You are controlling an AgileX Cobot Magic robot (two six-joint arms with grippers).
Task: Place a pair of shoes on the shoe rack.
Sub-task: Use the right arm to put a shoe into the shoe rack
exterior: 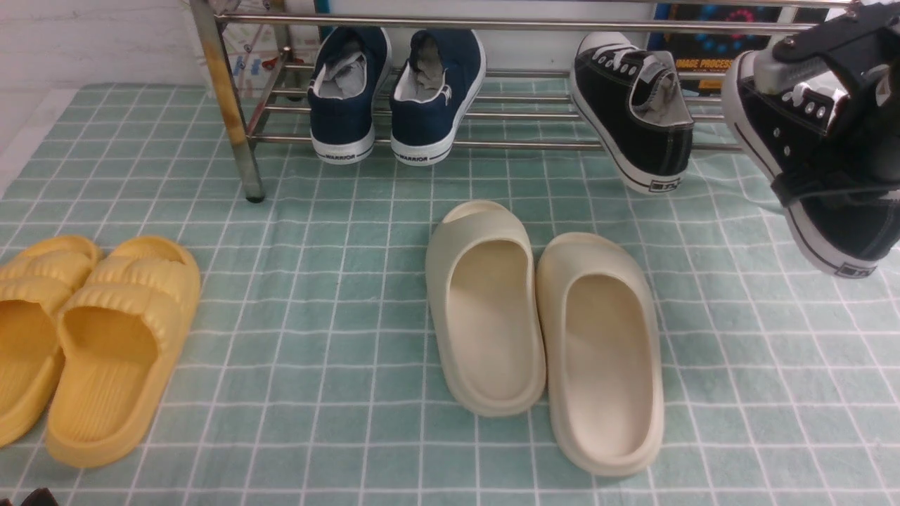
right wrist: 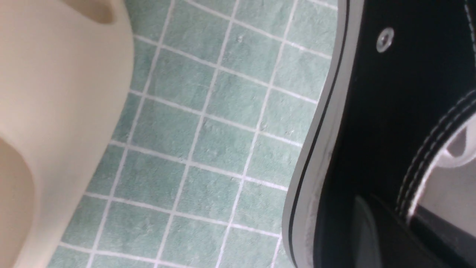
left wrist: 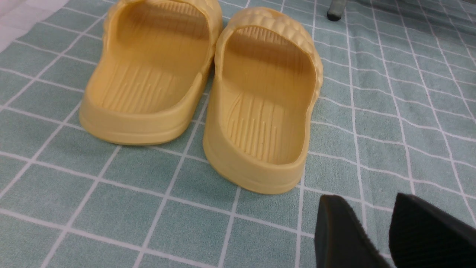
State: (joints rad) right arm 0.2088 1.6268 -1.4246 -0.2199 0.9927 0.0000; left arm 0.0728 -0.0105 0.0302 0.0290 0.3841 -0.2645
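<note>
- Sneaker two of the pair, the second black canvas sneaker (exterior: 808, 176), hangs in my right jaws. They are closed across its upper near the collar, and nothing else carries it.
- I hold it toe high and heel low, tilted much as its mate lies. I judge that this lets the sole come down flat onto the sloping bars.
- The right wrist view shows its black side and white sole edge over green checked cloth (right wrist: 208, 130), with a cream slide at the left, so I take it to be clear of the desk (exterior: 337, 337).
- The first black canvas sneaker (exterior: 626, 119) is on the shoe rack (exterior: 492, 23), resting on the lower bars with its heel overhanging the front bar.
- Navy WARRIOR sneakers (exterior: 436, 98) fill the rack's left part. The free bars lie to the right of the first sneaker, just ahead of my load, which is probably why I carry it on that side.
- My right arm reaches forward at the far right, its wrist about level with the rack's top bar.
- Cream slides (exterior: 485, 309) sit on the cloth below and to the left of the carried shoe, well apart from it.
- My left jaws are parted and hold nothing. Their dark fingers (left wrist: 346, 234) hover low over the cloth behind the heels of the yellow slides (left wrist: 260, 111), away from the rack.
</note>
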